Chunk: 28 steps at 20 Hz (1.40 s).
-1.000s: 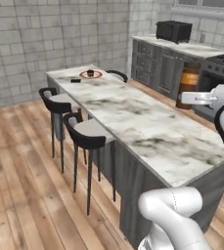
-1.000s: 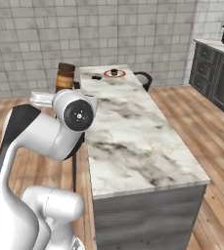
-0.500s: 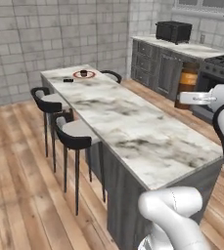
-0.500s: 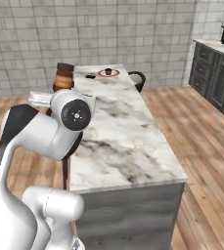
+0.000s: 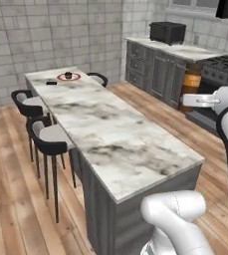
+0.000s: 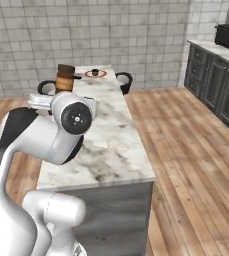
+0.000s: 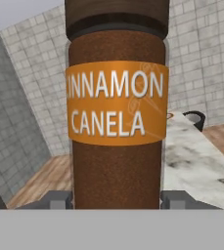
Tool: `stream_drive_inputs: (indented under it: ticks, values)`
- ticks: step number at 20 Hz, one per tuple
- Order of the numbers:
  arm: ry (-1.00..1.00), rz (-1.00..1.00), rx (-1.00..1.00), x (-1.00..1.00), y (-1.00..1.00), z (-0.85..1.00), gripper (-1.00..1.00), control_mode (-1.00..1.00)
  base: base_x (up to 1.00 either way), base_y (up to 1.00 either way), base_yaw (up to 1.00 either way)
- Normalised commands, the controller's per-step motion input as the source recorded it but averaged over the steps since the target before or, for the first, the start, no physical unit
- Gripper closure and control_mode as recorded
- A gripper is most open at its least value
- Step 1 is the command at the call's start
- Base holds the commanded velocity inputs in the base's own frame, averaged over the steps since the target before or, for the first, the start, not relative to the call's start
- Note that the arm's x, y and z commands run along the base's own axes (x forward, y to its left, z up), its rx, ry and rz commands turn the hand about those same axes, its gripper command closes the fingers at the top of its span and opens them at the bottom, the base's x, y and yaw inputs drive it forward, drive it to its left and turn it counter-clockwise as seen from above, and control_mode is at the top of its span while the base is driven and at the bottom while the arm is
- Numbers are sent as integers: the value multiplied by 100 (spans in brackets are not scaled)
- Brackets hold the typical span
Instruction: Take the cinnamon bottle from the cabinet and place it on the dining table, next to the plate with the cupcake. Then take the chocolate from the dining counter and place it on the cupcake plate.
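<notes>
The cinnamon bottle (image 7: 117, 112), brown with an orange label band, stands upright between my gripper (image 7: 117, 199) fingertips, which are shut on its lower body. From the left base it shows at the right, bottle (image 5: 191, 82) above the gripper (image 5: 191, 99), off the side of the dining table (image 5: 110, 129). At the table's far end lies the red-rimmed plate (image 5: 68, 76) with the cupcake (image 5: 68, 74) on it, and the chocolate (image 5: 51, 82) lies just left of it. From the right base, the bottle (image 6: 64, 79) rises behind my arm, with the plate (image 6: 95, 73) beyond it.
Black-backed chairs (image 5: 48, 134) (image 5: 28, 99) line the table's left side, and one (image 6: 123, 78) stands at its far right. Grey kitchen cabinets with a black appliance (image 5: 168, 32) and a stove (image 5: 225, 64) run along the right wall. Wooden floor lies between.
The whole picture has shifted in both base views, so the base has moved; the table now reaches nearer and more end-on. The bottle stays held in the gripper.
</notes>
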Motion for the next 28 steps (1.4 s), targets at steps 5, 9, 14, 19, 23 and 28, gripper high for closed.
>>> stream_drive_inputs:
  ticks: [5, 9, 14, 19, 23, 28]
  values:
    - [0, 0, 0, 0, 0, 0, 100, 100, 15, -71, 12]
    - [0, 0, 0, 0, 0, 0, 100, 100, 17, -75, 9]
    - [0, 0, 0, 0, 0, 0, 100, 100, 16, -79, 5]
    - [0, 0, 0, 0, 0, 0, 100, 100, 16, -81, 3]
    - [0, 0, 0, 0, 0, 0, 100, 100, 21, -78, 4]
    - [0, 0, 0, 0, 0, 0, 100, 100, 35, -66, 10]
